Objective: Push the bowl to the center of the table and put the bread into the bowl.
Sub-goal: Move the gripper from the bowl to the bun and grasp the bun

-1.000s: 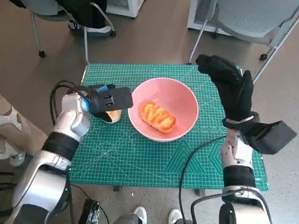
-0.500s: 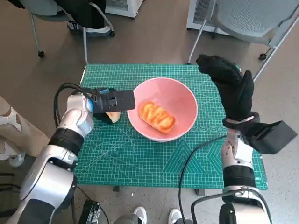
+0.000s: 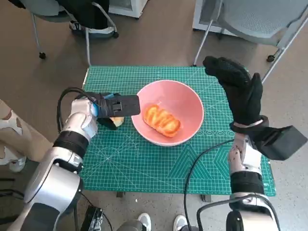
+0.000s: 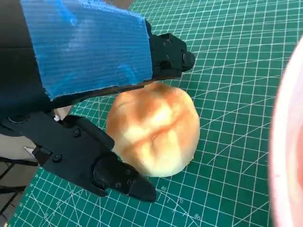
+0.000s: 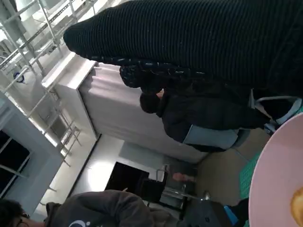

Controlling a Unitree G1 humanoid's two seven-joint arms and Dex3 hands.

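Observation:
A pink bowl stands near the middle of the green mat, with a braided golden bread lying in it. Just left of the bowl, a round bread bun rests on the mat. My left hand is over it. In the left wrist view the bun sits between the black fingers, which press on it from both sides, with the bowl's rim close by. My right hand is raised to the right of the bowl, fingers spread, holding nothing.
Chair legs stand beyond the table's far edge on both sides. A person's leg is at the left and shoes at the front edge. The right wrist view shows the glove, people in a room and the bowl's edge.
My left forearm has swung in toward the table and the hand has settled lower over the bun. The bowl, the braided bread and the right hand have not moved.

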